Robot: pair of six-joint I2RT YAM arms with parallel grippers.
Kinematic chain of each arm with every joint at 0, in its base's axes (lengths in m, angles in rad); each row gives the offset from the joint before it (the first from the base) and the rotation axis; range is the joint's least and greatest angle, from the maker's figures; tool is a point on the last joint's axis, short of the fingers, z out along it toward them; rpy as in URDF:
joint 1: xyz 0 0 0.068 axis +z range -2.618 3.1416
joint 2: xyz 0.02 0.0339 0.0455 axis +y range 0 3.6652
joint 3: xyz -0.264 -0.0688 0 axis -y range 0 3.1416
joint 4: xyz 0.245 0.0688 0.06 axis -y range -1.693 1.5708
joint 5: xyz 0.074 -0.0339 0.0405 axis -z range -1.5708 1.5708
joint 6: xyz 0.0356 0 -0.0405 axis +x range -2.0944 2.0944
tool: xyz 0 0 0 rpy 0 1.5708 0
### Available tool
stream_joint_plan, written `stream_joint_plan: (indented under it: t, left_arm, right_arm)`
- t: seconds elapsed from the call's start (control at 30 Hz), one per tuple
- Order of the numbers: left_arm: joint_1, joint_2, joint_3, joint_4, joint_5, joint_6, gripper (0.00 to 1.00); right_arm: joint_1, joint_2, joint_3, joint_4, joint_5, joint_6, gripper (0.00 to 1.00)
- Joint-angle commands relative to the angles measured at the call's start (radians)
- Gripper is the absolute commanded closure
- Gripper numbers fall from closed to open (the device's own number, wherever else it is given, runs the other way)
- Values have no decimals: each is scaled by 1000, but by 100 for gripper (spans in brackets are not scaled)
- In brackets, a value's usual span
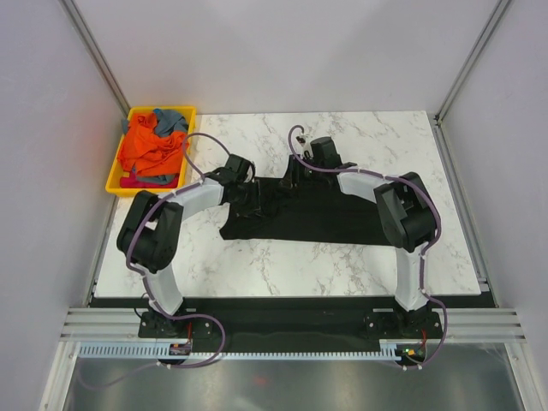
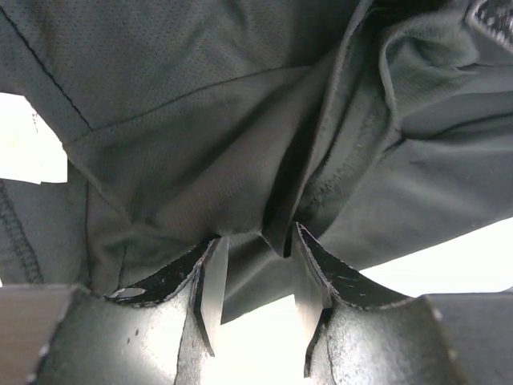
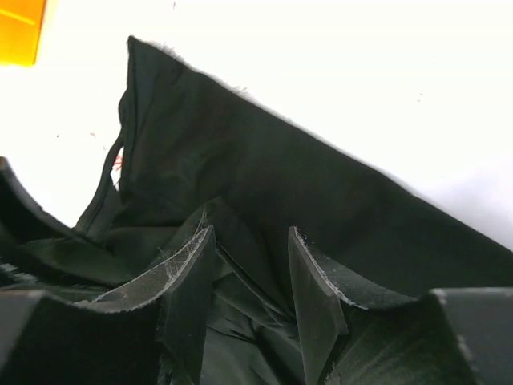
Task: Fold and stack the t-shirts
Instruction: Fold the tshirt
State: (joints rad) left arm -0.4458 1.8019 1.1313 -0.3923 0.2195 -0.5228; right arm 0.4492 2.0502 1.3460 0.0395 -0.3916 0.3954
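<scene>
Item: black t-shirt (image 1: 317, 218), spread on marble table (image 1: 385, 145). My left gripper (image 2: 258, 237) and right gripper (image 3: 251, 234) stood with jaws apart, the left over the middle of the t-shirt's left part, the right over its bunched far edge.

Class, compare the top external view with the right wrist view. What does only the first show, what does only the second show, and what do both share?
Only top external: the left gripper at the left end of the black t-shirt, and the orange t-shirt and grey-blue t-shirt heaped in the yellow tray.
Only right wrist: a close look at the right gripper, its fingers standing apart over bunched folds of cloth.
Both: the black t-shirt, the yellow tray (just a corner in the wrist view) and the white table.
</scene>
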Motion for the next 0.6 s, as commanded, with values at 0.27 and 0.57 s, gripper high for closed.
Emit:
stream_joint_plan:
  t: [0.27, 0.57]
  left_arm:
    - [-4, 66, 68, 33, 1, -9, 81]
    - [-5, -55, 50, -52, -38, -5, 98]
  right_arm:
    - [19, -4, 28, 28, -55, -38, 52]
    - [19, -91, -53, 13, -59, -89, 59]
